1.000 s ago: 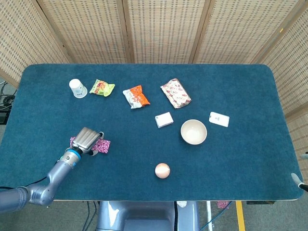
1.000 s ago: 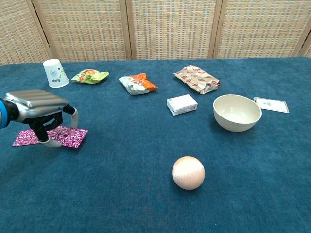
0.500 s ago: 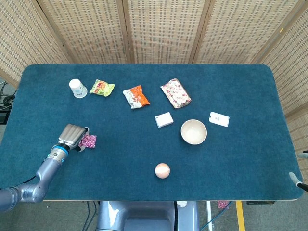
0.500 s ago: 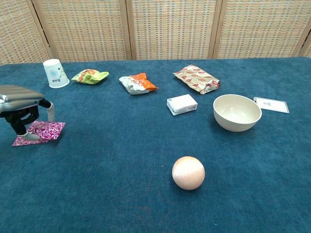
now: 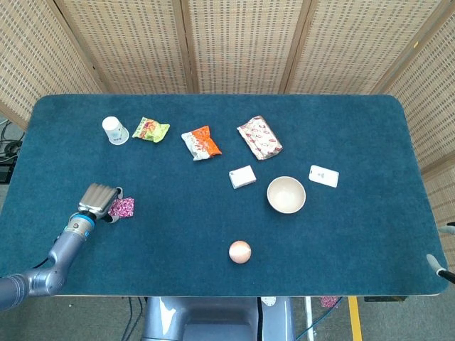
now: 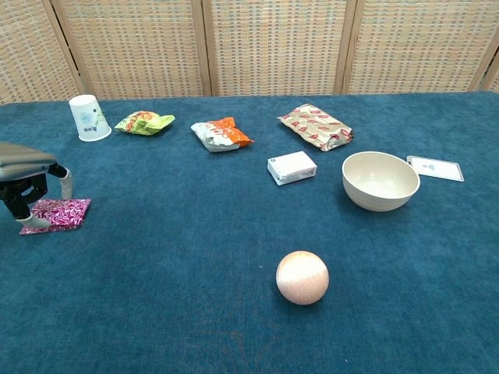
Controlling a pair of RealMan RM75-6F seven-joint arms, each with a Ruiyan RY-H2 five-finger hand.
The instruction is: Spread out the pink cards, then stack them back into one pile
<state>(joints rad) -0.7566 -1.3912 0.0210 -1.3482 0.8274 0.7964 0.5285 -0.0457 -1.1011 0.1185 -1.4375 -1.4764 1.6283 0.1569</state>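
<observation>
The pink patterned cards [image 6: 59, 213] lie as one compact pile on the blue cloth at the near left, also seen from above as the pink cards [image 5: 123, 207]. My left hand [image 6: 28, 173] arches over the pile's left end, fingers pointing down and touching it, the thumb apart on the right side; from above the left hand [image 5: 99, 199] covers part of the pile. It grips nothing. Only grey tips of my right hand [image 5: 439, 266] show at the table's near right edge, too little to read.
A white paper cup [image 6: 87, 118], a green snack bag [image 6: 143, 121], an orange bag [image 6: 221, 133] and a red-patterned packet [image 6: 316, 125] line the back. A small white box [image 6: 291, 167], a cream bowl [image 6: 380, 180], a white card [image 6: 435, 167] and a peach ball [image 6: 302, 276] lie to the right.
My left hand slid leftward across the cloth, sliding the right card onto the left one. The two overlapping, spread cards closed up into one smaller pile.
</observation>
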